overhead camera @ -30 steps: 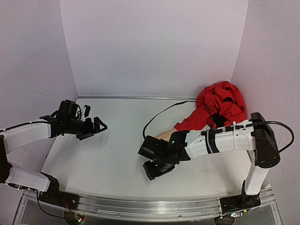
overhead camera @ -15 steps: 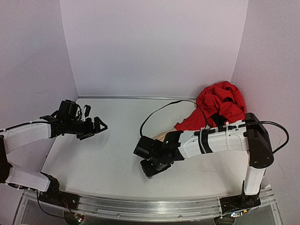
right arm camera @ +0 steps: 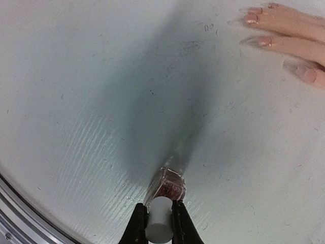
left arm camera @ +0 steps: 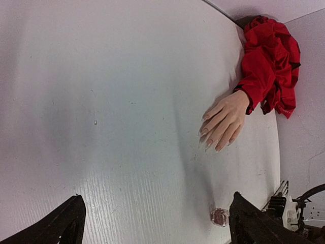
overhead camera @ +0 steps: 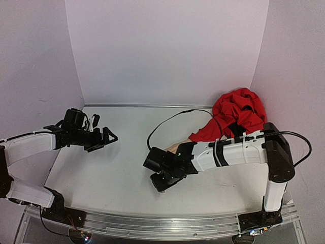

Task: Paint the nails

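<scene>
I see a white table (overhead camera: 122,168) with a fine grain. It is closed in by a pale lilac back wall (overhead camera: 167,51) and side walls (overhead camera: 35,61) of the same colour. The light is soft and even. A metal rail (overhead camera: 152,226) runs along the near edge.

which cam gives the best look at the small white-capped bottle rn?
Right wrist: the bottle is close up, with its white cap between the fingers of the right gripper. Left wrist shows it tiny near the bottom edge. In top external it is hidden under the right gripper.
</scene>
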Tool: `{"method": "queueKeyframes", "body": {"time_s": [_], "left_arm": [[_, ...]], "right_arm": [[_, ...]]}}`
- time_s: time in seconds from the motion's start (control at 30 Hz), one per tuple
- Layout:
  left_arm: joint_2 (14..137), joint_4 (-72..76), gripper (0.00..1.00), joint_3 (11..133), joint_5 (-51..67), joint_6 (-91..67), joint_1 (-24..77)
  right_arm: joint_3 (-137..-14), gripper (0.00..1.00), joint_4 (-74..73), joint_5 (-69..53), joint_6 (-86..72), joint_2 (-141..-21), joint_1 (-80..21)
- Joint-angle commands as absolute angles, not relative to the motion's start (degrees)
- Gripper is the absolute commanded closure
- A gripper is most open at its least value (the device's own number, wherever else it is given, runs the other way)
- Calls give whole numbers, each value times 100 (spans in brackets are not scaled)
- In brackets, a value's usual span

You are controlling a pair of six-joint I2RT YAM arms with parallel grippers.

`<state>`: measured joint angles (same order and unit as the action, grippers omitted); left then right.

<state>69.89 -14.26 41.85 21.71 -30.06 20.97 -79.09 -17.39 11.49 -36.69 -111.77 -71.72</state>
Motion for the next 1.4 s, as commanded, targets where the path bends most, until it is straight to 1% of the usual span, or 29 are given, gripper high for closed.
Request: {"method": "queueKeyframes", "body": {"time_s": [0.0,0.1,0.23,0.33,0.43,0.53,0.63,0.73,0.87,1.1,1.2,1.37], "left_arm": [[6885,-945,1,4283,2656,-2873,2126],[6788,-792,1,4310,2800,-2821,2205],[6695,-674,1,4351,2842,-2724,2391],[6715,-283,0,4312,3357,-2617,2611],[6876,-23,1,4452,3781,-2447,2989],[7083,158,1,4740,3990,-2131,3502],[7326,254,1,5007,4574,-1860,3881],[7560,290,4,5214,5255,-1572,4093],[7936,314,8,5411,6061,-1335,4326],[8255,313,15,5591,6292,-1125,4752],[8315,315,20,5677,6410,-1082,4842],[8417,342,36,5824,6531,-1148,4904]], "right_arm": [[-7777,100,-1660,1417,-2442,-10330,-7163],[-7174,100,-1275,1106,-1619,-9475,-6918],[-6337,100,-890,-34,-1234,-8309,-5843],[-6136,100,-808,-525,-884,-7694,-5429],[-6181,100,-757,-978,-539,-7385,-5281],[-6365,100,-756,-1594,-267,-7354,-5242],[-6583,100,-756,-2294,-91,-7474,-5232],[-6810,100,-765,-2968,-50,-7676,-5230],[-7064,100,-765,-3571,47,-7978,-5237],[-7557,100,-765,-4194,175,-8421,-5237],[-7660,100,-782,-4265,225,-8521,-5238],[-7747,100,-791,-4410,238,-8635,-5231]]}}
